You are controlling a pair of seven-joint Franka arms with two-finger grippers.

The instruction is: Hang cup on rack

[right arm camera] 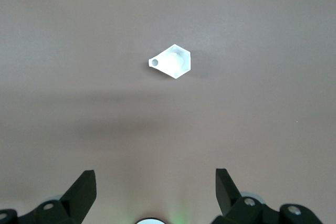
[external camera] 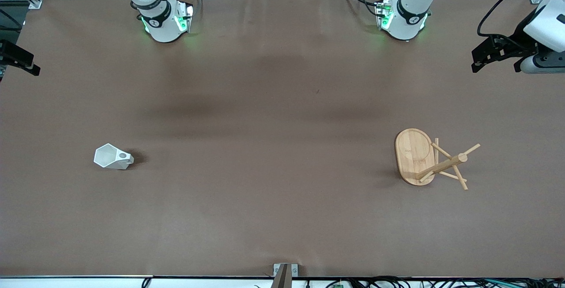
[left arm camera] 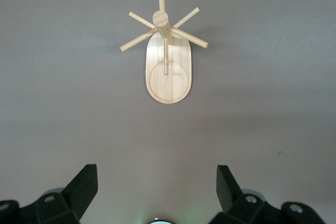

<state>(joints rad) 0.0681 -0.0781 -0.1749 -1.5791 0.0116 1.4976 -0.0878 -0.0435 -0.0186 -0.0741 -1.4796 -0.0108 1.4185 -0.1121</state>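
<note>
The white faceted cup (external camera: 113, 157) stands upright on the brown table toward the right arm's end, its small holed handle (right arm camera: 155, 63) showing in the right wrist view. The bamboo rack (external camera: 435, 161) stands on its oval base (external camera: 412, 153) toward the left arm's end, pegs spread from the post (left arm camera: 164, 30). My left gripper (left arm camera: 157, 169) hangs open and empty high above the table, well short of the rack, and shows at the table's end (external camera: 479, 60). My right gripper (right arm camera: 156, 171) is likewise open, empty, high up and apart from the cup (right arm camera: 172, 61).
The two arm bases (external camera: 164, 18) (external camera: 404, 14) stand along the table's edge farthest from the front camera. A small metal bracket (external camera: 285, 274) sits at the nearest edge. Bare brown tabletop (external camera: 273, 155) stretches between cup and rack.
</note>
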